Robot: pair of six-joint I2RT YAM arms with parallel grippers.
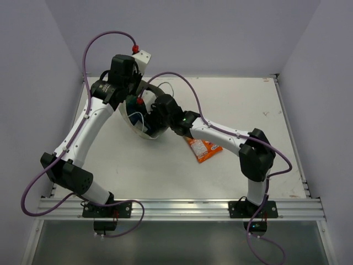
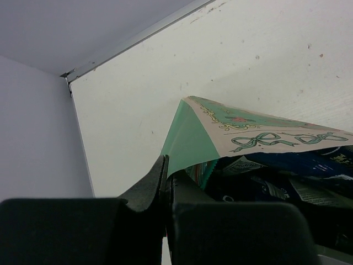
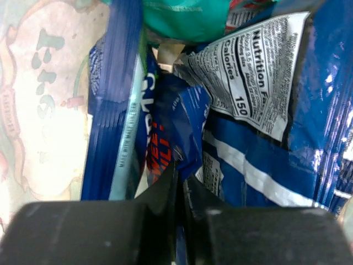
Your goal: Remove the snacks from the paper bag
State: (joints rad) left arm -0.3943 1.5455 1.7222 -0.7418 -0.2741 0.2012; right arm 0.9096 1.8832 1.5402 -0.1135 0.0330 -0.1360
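Back-left of centre on a white table (image 1: 237,105), boxed by pale lilac walls (image 1: 33,83) behind and at both sides, with a metal rail (image 1: 182,208) along the near edge: the paper bag (image 1: 140,132), mouth tipped up and rightward. Cannot tell its long axis under the two wrists. Pinched at the green side fold by the left gripper (image 2: 165,179), clamped tight. Holds a teal packet (image 3: 185,19) and dark blue ones. Right gripper (image 3: 177,185) inside, closed on a dark blue packet (image 3: 165,138). Just right of the bag, flat on the table under the right forearm: an orange packet (image 1: 205,150).
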